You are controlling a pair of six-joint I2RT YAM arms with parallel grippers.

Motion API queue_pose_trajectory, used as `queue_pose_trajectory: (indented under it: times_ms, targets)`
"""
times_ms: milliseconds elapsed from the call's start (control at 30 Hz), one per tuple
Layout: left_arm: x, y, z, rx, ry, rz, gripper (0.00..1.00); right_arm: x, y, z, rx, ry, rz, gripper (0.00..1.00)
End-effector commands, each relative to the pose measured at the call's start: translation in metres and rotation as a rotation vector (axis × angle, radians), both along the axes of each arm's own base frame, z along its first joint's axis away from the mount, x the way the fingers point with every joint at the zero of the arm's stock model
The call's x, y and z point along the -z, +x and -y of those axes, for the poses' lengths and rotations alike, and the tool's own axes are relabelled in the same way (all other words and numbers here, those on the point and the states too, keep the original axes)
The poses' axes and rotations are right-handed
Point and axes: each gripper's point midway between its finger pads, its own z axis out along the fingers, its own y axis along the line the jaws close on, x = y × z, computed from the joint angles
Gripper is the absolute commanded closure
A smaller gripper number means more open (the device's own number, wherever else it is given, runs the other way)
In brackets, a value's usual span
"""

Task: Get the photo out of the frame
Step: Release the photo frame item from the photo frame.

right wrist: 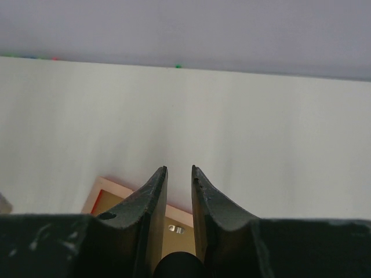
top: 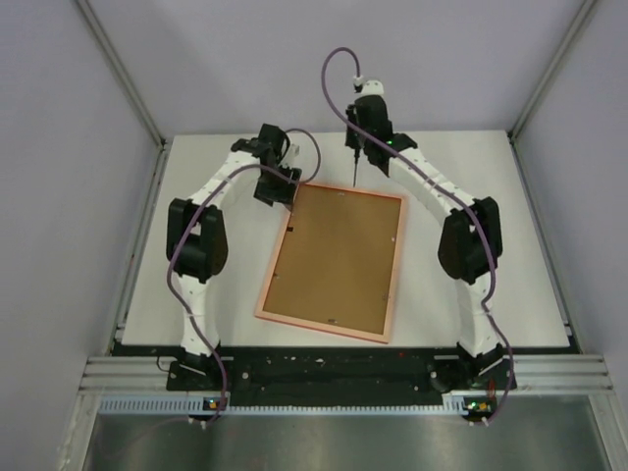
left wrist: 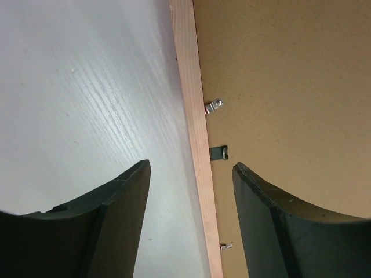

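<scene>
Where it lies back-up on the table (top: 510, 294), the single frame (top: 394, 280) runs its long axis near to far, the far end leaning slightly right, with one brown backing board (top: 339, 255) filling it. Over its far left corner, the left gripper (left wrist: 191, 164) stands wide, a finger on either side of the pale rim, gripping nothing. Three small metal tabs (left wrist: 214, 105) sit along that rim. Just past the far edge, the right gripper (right wrist: 179, 171) points more forward than down, all but closed on a thin dark rod.
</scene>
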Motion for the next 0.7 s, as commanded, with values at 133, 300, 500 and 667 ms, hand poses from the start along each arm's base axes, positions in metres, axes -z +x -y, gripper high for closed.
queue_pose_trajectory:
  times_ms: [133, 300, 500, 667]
  targets:
    - [-0.036, -0.032, -0.019, 0.074, 0.027, 0.051, 0.30, -0.040, -0.027, 0.061, -0.108, 0.071, -0.033, 1.00]
    - [-0.018, -0.066, -0.030, 0.106, 0.055, -0.017, 0.12, -0.042, -0.055, 0.083, -0.150, 0.070, -0.045, 1.00]
    - [-0.004, -0.086, -0.037, 0.130, 0.064, -0.058, 0.13, -0.063, -0.079, 0.119, -0.082, -0.015, 0.031, 1.00]
    - [0.008, -0.094, -0.035, 0.140, 0.052, -0.088, 0.14, -0.070, -0.099, 0.129, -0.150, -0.020, 0.062, 1.00]
